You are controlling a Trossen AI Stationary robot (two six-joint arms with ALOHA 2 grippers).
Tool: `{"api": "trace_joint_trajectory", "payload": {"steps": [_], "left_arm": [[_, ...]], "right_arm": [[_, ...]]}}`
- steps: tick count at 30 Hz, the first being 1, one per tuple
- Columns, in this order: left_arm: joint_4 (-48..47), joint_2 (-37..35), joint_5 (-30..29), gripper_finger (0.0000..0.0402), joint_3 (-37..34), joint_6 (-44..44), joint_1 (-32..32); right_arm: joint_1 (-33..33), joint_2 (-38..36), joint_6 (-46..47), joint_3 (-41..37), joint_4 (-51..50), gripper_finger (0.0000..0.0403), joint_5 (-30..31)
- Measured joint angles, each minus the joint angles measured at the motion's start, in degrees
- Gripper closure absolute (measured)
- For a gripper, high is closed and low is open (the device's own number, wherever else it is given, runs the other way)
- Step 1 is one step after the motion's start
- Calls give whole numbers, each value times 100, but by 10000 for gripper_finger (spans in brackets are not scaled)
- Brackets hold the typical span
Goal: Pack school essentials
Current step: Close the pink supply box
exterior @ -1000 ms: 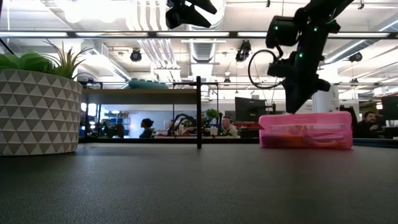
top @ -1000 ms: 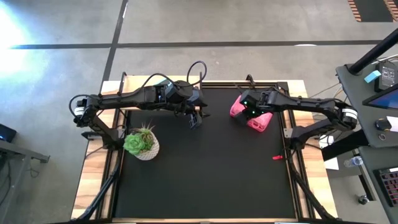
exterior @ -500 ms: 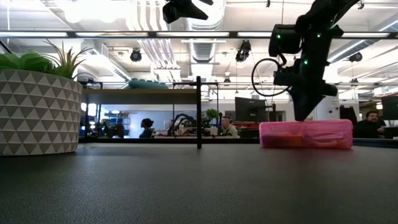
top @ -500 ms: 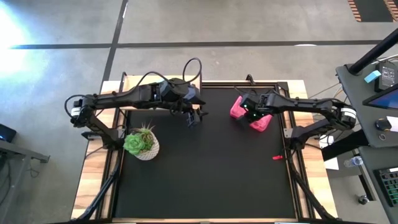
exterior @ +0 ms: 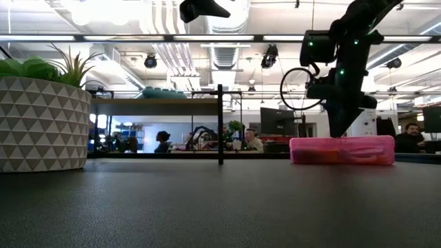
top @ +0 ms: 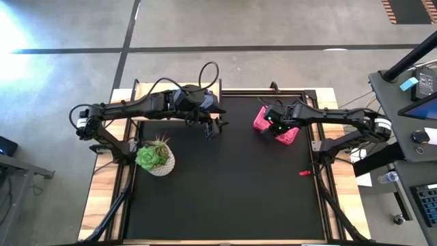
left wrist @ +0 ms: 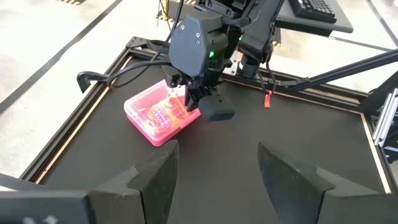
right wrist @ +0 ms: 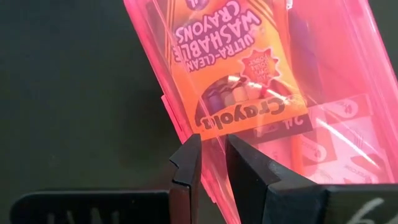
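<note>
Here, from above, one pink case lies on the black mat at about two o'clock, with the right gripper down on its edge, probably to press or steady the lid so the packed supplies stay shut in. The left gripper hangs at about eleven o'clock, well clear of the case, seemingly just waiting; one potted plant stands at nine o'clock and one small red item lies alone near four o'clock. At table height, the single case sits flat at three o'clock under the right arm, the plant pot at nine. Past the left arm's own fingers, which stand apart and hold nothing, the case shows at eleven o'clock with the other gripper on its near edge. Up close, the right gripper has its fingers nearly together, straddling the case's thin rim; one crayon box shows through the lid.
</note>
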Motion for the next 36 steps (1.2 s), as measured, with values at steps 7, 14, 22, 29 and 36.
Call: {"api": "trace_joint_trajectory", "payload": {"steps": [7,14,22,29,36], "left_arm": [[45,-4,4,197,-2,0,1],[35,-8,9,197,-2,2,0],[26,-25,34,197,-2,4,2],[30,-100,35,197,0,12,5],[28,-300,33,197,-2,59,4]], "right_arm": [[2,485,-131,-33,94,339,51],[4,214,-124,97,51,339,47],[-6,-496,93,148,4,339,90],[-2,-915,183,181,4,339,92],[-5,-927,179,131,-35,339,90]]}}
